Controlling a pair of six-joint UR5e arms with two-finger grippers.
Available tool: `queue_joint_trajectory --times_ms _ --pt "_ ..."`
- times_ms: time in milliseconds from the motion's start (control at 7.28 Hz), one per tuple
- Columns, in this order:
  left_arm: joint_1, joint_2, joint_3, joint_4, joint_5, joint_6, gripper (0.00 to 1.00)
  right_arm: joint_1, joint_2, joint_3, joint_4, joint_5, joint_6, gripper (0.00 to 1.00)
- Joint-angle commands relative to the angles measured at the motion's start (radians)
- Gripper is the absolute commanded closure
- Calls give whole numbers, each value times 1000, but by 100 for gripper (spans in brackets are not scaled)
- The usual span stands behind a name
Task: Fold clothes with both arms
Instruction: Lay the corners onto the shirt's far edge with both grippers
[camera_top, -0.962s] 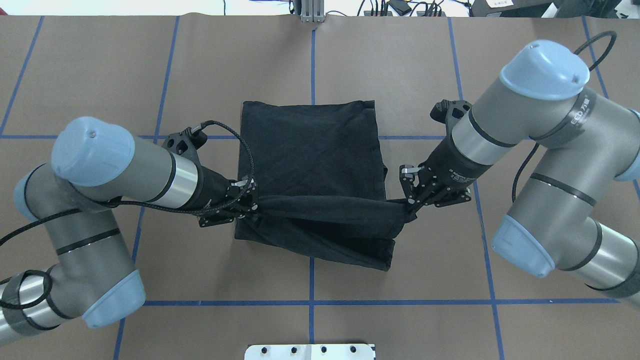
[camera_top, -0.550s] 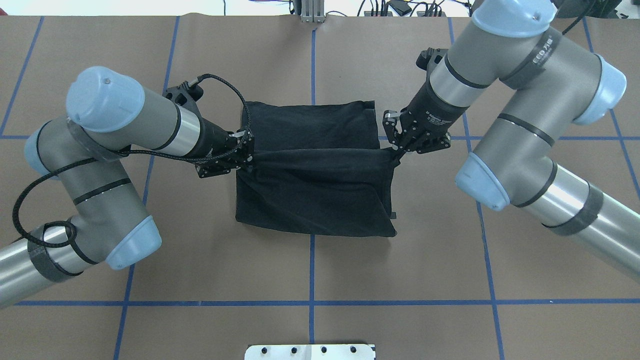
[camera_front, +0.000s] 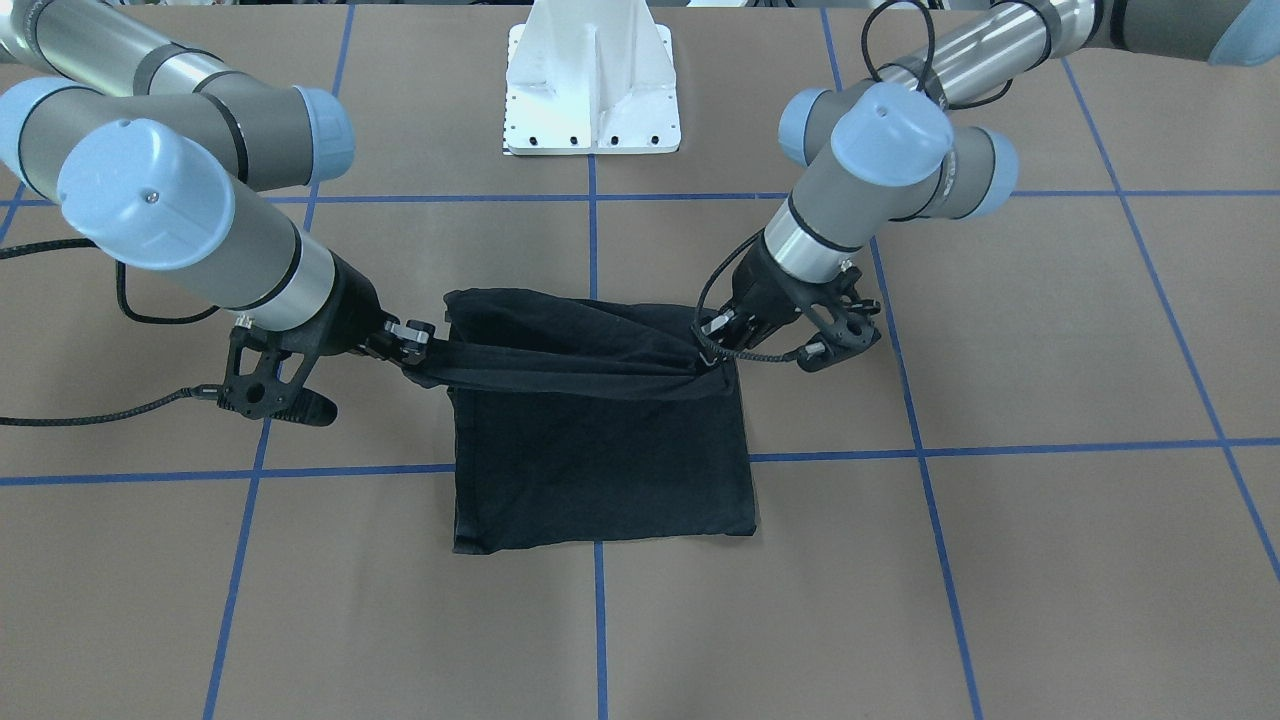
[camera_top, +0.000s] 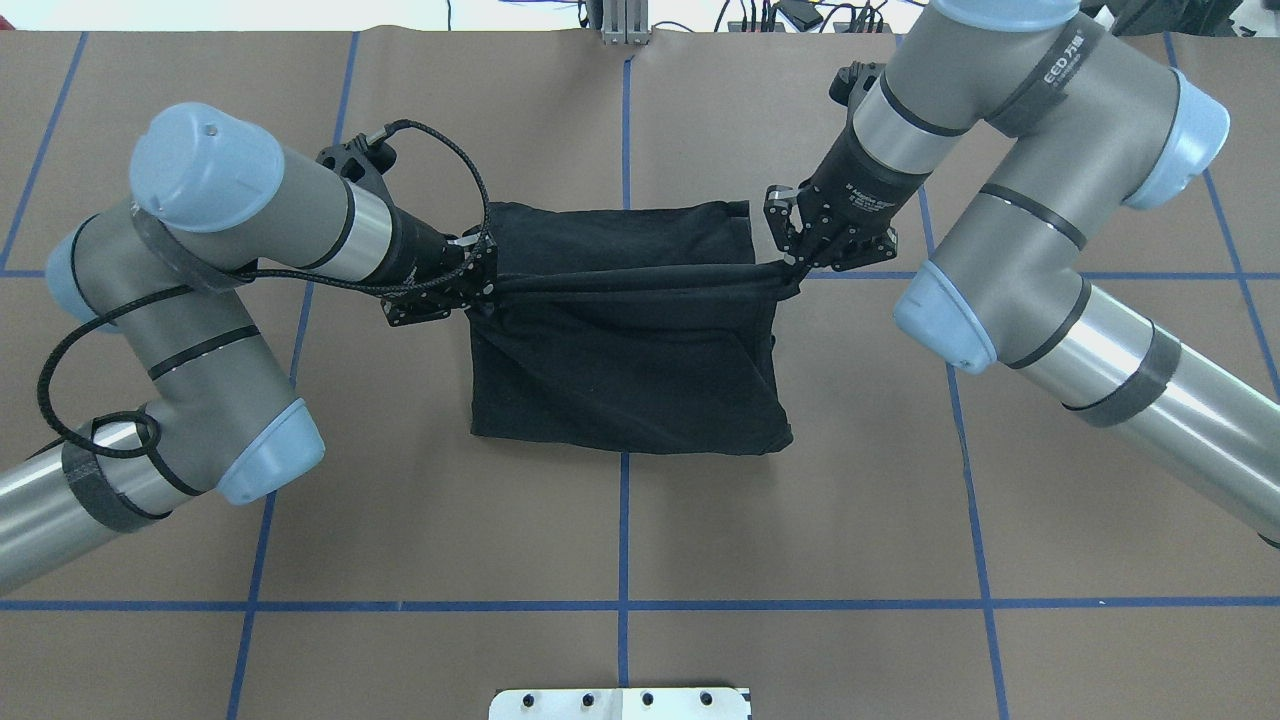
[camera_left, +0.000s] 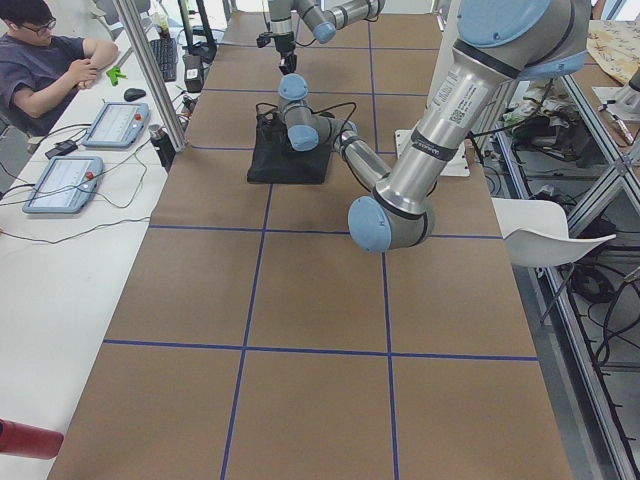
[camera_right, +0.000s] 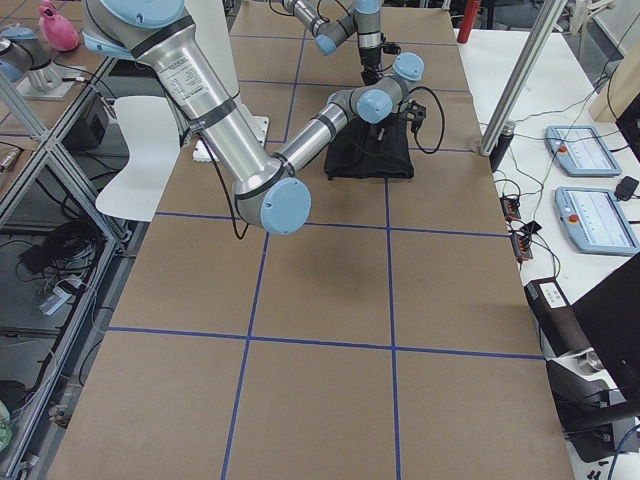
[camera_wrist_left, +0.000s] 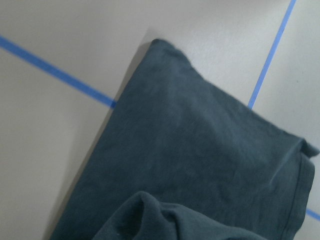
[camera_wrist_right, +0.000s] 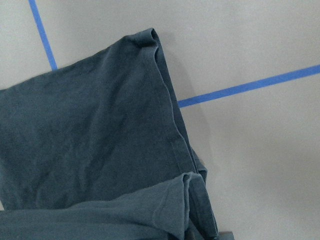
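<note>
The clothes, one black T-shirt (camera_top: 625, 370), lie partly folded on the brown table near its middle. One edge of the shirt is lifted and pulled taut between the two grippers. My left gripper (camera_top: 487, 285) is shut on that edge at the shirt's left side, and my right gripper (camera_top: 795, 268) is shut on it at the right side. The front-facing view shows the same stretched band of the T-shirt (camera_front: 600, 460), with the left gripper (camera_front: 705, 358) on the right and the right gripper (camera_front: 420, 358) on the left. Both wrist views show T-shirt (camera_wrist_left: 200, 165) fabric below; the T-shirt (camera_wrist_right: 90, 150) corner lies flat.
Blue tape lines (camera_top: 623, 520) cross the brown table cover. A white mount plate (camera_front: 592, 90) sits at the robot's side of the table. A seated person (camera_left: 45, 60) and control tablets (camera_left: 62, 182) are at a side desk. A white chair (camera_left: 545, 235) stands beside the table.
Both grippers have carried the held shirt edge away from the robot's base, over the lower layer toward the far edge. The folded-over part now covers more of the shirt.
</note>
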Motion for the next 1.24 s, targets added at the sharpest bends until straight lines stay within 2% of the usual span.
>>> queue_joint_trajectory --times_ms 0,137,687,1100 --pt "-31 -22 41 -20 0 5 100 -12 66 -85 0 -1 -3 100" --pt "-42 -22 41 -14 0 13 100 -21 100 -133 2 -2 -3 100" --pt "-50 -27 130 -31 6 10 100 -21 105 -256 133 -27 -3 100" --pt "-57 -56 223 -145 6 4 100 -9 108 -267 143 -27 -3 100"
